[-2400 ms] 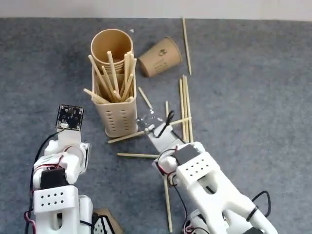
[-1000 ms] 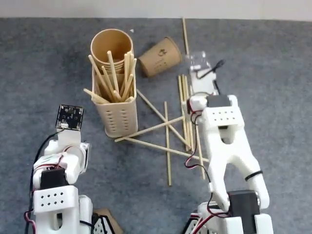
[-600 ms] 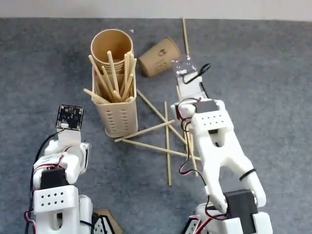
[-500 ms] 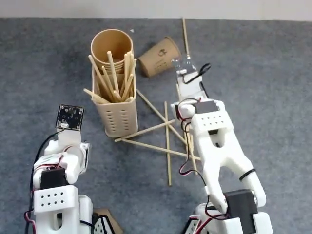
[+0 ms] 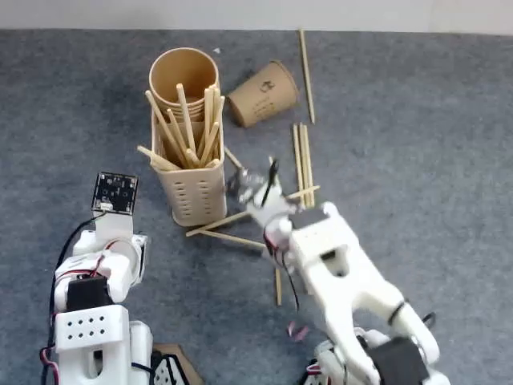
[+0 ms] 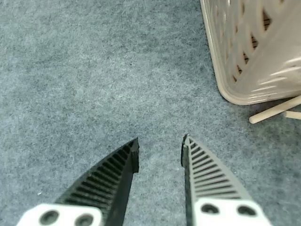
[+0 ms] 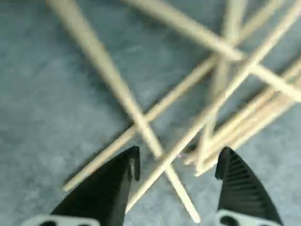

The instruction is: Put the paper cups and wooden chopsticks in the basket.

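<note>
A beige perforated basket (image 5: 191, 186) stands upright with several wooden chopsticks (image 5: 188, 128) poking out and a paper cup (image 5: 183, 76) at its far end. A second paper cup (image 5: 263, 93) lies on its side to the right of it. Loose chopsticks (image 5: 303, 164) are scattered on the grey carpet right of the basket. My right gripper (image 5: 255, 183) hovers open just above crossed chopsticks (image 7: 155, 141) beside the basket. My left gripper (image 6: 160, 150) is open over bare carpet near the basket's corner (image 6: 254, 52), holding nothing.
One chopstick (image 5: 306, 74) lies apart at the far right of the tipped cup. Two chopstick ends (image 6: 275, 109) stick out by the basket base. The left arm (image 5: 104, 265) sits low at the near left. Grey carpet (image 5: 433, 176) stretches to the right.
The right arm swung back from beside the tipped cup to the crossed chopsticks next to the basket. The left arm has stayed still.
</note>
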Controlling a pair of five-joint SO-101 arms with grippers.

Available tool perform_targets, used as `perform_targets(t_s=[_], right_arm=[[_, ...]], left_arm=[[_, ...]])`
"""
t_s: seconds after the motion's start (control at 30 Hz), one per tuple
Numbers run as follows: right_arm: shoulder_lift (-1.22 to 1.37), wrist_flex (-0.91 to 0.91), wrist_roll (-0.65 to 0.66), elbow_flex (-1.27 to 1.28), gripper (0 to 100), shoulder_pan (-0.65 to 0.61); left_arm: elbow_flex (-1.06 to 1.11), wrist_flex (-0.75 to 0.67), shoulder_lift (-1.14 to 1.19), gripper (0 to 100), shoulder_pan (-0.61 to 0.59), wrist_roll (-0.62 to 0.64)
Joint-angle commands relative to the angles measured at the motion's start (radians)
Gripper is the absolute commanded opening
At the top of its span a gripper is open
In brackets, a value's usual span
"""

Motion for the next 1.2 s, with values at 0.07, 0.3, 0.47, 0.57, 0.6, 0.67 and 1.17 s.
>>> perform_targets(t_s=[0.07,0.3,0.47,0.57,0.6,0.67,1.17], right_arm=[[-0.16,-0.084,0.051,0.171,26.0,-0.015],[-0.074,-0.22,-0.143,0.263,26.0,-0.018],[0.076,-0.26,-0.236,0.232,25.9,-0.013],[0.156,-0.203,-0.236,0.124,19.4,-0.008],[0.18,-0.194,-0.236,0.09,13.9,0.002],[0.22,-0.183,-0.236,0.025,0.5,0.041],[0.004,-0.168,-0.236,-0.384,0.5,0.358]], left_arm=[[-0.005,-0.009,-0.01,16,0.016,-0.008],[-0.005,-0.009,-0.01,16,0.016,-0.008],[-0.005,-0.009,-0.01,16,0.016,-0.008],[-0.005,-0.008,-0.01,16,0.016,-0.008],[-0.005,-0.008,-0.01,16,0.016,-0.008],[-0.005,-0.008,-0.01,16,0.016,-0.008],[-0.005,-0.008,-0.01,16,0.016,-0.008]])
